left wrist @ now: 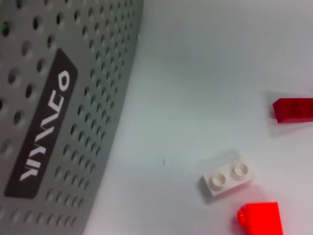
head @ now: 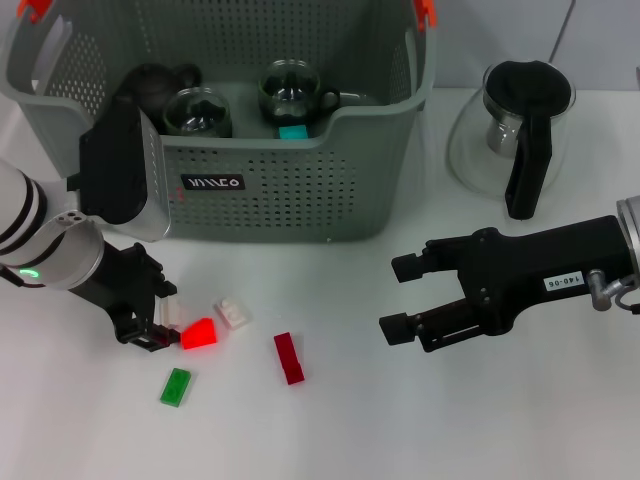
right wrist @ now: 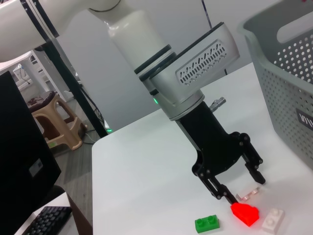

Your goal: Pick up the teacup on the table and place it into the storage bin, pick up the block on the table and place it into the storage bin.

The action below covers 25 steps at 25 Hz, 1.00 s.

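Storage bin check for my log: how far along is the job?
Two glass teacups already sit in the storage bin. The left gripper is open at the bright red block; white, green and dark red blocks remain on the table. The right gripper hovers open.

"140-06" sticker on right hand (head: 405,297)

Bright red block (head: 198,333) lies before storage bin (head: 270,190).
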Each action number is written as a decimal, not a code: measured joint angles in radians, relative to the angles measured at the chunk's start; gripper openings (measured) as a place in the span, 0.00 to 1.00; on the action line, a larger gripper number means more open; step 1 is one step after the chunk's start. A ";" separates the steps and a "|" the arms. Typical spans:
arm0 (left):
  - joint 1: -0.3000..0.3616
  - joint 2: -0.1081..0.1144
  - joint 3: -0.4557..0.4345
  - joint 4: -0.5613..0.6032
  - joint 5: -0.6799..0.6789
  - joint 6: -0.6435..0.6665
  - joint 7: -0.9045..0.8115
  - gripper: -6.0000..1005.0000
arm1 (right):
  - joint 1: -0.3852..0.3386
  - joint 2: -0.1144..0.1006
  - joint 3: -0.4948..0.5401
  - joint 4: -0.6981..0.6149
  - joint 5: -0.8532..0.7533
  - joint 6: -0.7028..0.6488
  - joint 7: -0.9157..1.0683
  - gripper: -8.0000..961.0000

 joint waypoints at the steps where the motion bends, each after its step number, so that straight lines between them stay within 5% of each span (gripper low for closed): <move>1: -0.001 0.000 0.000 0.002 0.000 0.000 0.000 0.60 | 0.000 0.000 0.000 0.000 0.000 0.000 0.000 0.98; 12: -0.002 -0.003 -0.004 -0.005 -0.005 -0.011 -0.005 0.59 | -0.003 0.000 0.002 0.000 0.000 0.000 -0.002 0.98; 18: -0.006 -0.003 -0.006 0.000 -0.001 -0.018 -0.007 0.42 | -0.003 0.000 0.003 0.000 0.000 0.000 -0.003 0.98; 25: -0.006 -0.002 -0.012 -0.011 -0.006 -0.003 -0.007 0.41 | -0.003 0.000 0.003 0.000 0.000 0.000 -0.003 0.98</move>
